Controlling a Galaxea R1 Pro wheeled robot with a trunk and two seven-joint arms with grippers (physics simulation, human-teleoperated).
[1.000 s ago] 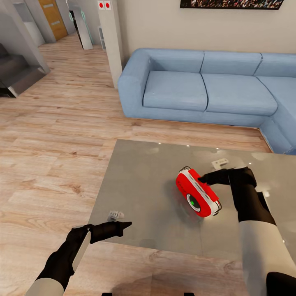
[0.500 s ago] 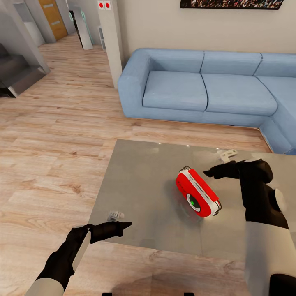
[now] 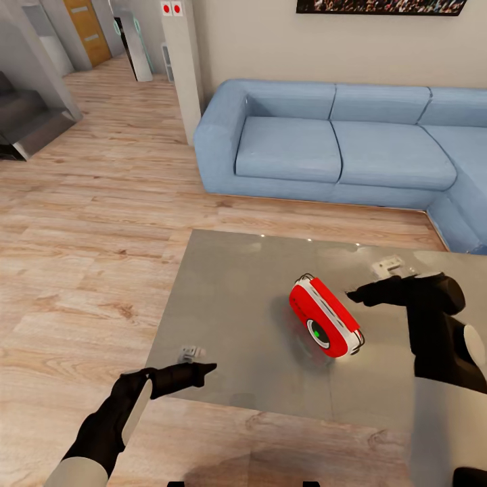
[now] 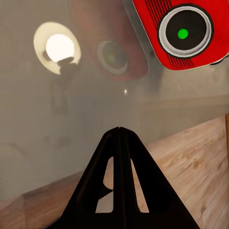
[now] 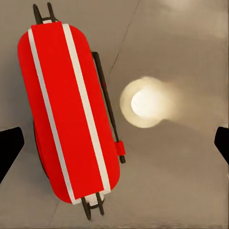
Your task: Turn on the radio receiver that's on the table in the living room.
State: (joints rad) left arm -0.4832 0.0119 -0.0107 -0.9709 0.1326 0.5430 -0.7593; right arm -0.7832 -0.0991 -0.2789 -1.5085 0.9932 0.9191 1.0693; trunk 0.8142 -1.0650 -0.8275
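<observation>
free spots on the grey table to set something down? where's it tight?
The glossy grey table is bare between its sofa-side edge and the small red radio receiver, and between the radio and the left pincer at the near edge. It is tight on the radio's right side, where the right pincer hovers.

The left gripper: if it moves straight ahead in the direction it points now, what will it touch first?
Probably the table. The left gripper, jaws closed, hangs at the near edge, aimed across the glossy top toward the radio receiver, which lies further along the line. Its height over the surface is unclear, so it might skim the top first.
</observation>
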